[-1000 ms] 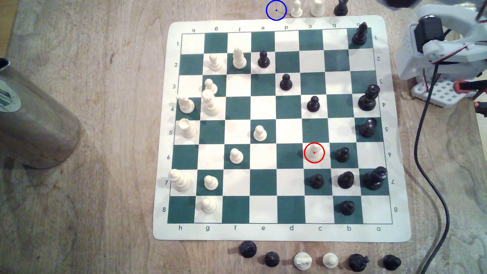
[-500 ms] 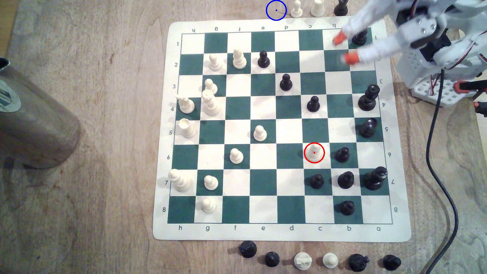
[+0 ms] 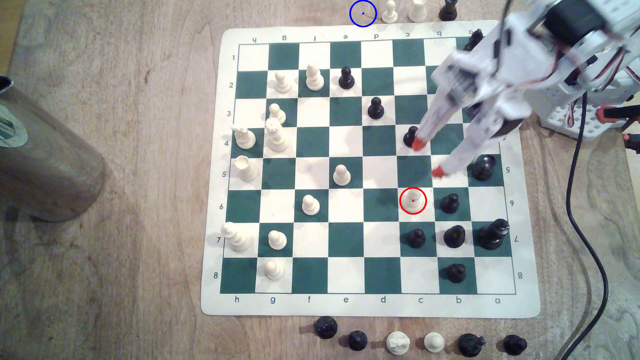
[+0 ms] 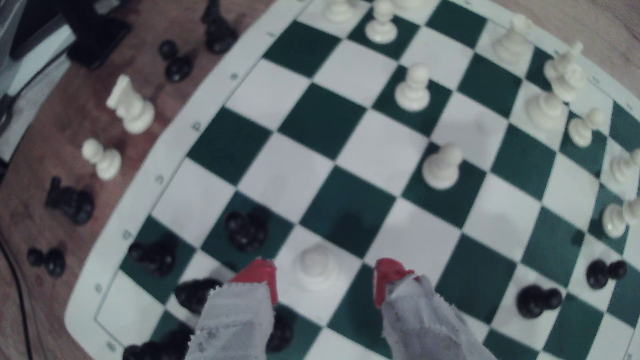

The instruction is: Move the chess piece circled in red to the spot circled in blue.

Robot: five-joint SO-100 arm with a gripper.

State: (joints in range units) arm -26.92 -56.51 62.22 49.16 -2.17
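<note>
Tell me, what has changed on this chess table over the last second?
The white arm swung in from the exterior view's right edge, out over the green-and-white board, bringing its open red-tipped gripper toward the small cream-white pawn circled in red. It has taken hold of nothing. The pawn, the blue-ringed patch of wooden tabletop and every other piece stayed put.

White arm stretched out, motion-blurred.
Its gripper (image 3: pixel 428 158) of two white, cloth-wrapped fingers with red tips (image 4: pixel 260 274) is partly open, empty, above the green-and-white chessboard (image 3: pixel 346 239).
</note>
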